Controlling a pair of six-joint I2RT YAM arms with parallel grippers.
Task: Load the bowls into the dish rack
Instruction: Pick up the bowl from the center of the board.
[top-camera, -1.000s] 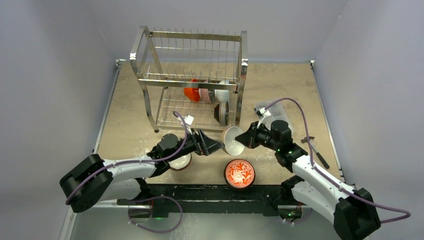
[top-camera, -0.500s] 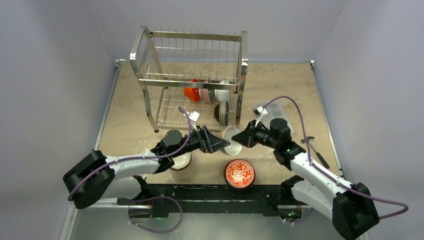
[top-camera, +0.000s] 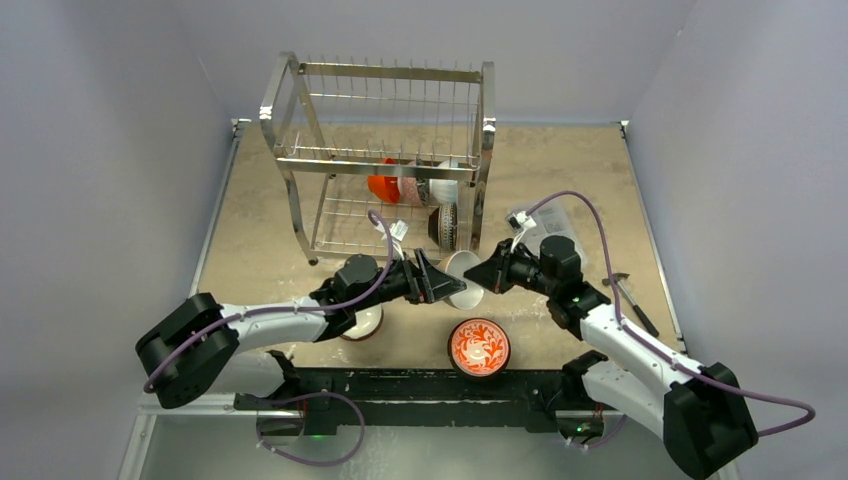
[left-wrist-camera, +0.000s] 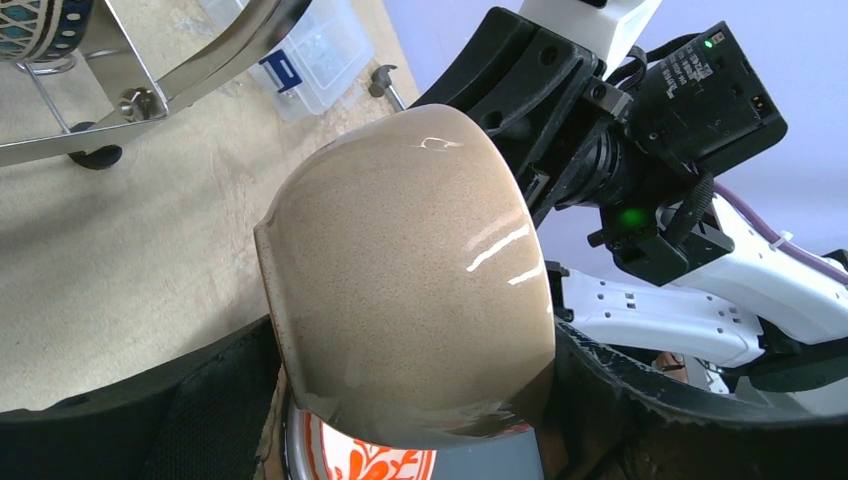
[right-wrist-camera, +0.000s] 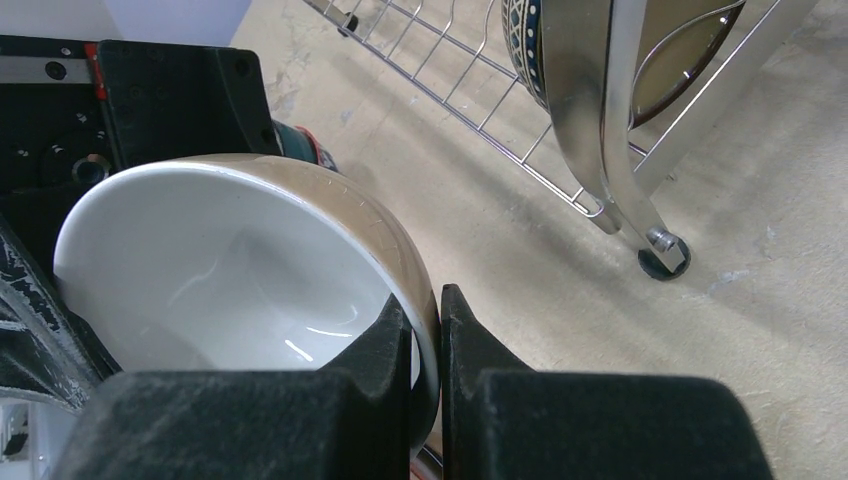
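Top external view: load status? (A)

Part done. Several bowls stand in the dish rack (top-camera: 487, 130), lower tier, right end, incl. orange bowl (top-camera: 383, 187) and patterned bowl (top-camera: 445, 226). (B)

Outstanding? (A)

Three seen. Tan bowl (left-wrist-camera: 410, 280) is off the worktop, just near of the rack's right leg, btw both arms. Right jaws closed on its rim. Left jaws spread wide either side of its body; contact not confirmable. Floral bowl (top-camera: 478, 346) and white bowl (top-camera: 365, 324) sit on the worktop nr near edge. (B)
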